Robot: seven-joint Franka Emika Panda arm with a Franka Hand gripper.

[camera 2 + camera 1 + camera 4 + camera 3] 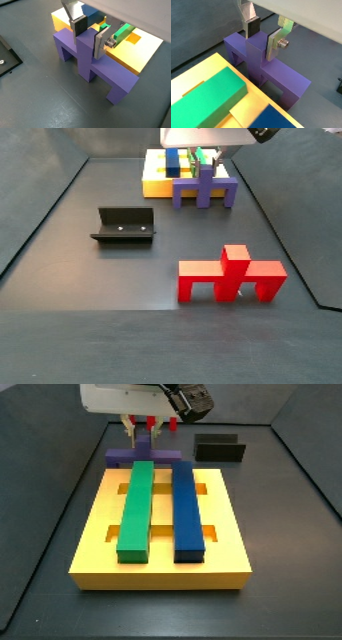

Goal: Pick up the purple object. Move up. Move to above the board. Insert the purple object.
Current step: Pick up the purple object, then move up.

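Two silver fingers (249,21) of end effector (90,35) straddle central ridge of purple object (90,62), narrowly parted; contact not certain, piece on floor, not lifted. Purple object sits just beside board (160,559), at far short edge. Risk: off-centre pinch on ridge, piece tilts on lift, legs snag board edge or miss slots.
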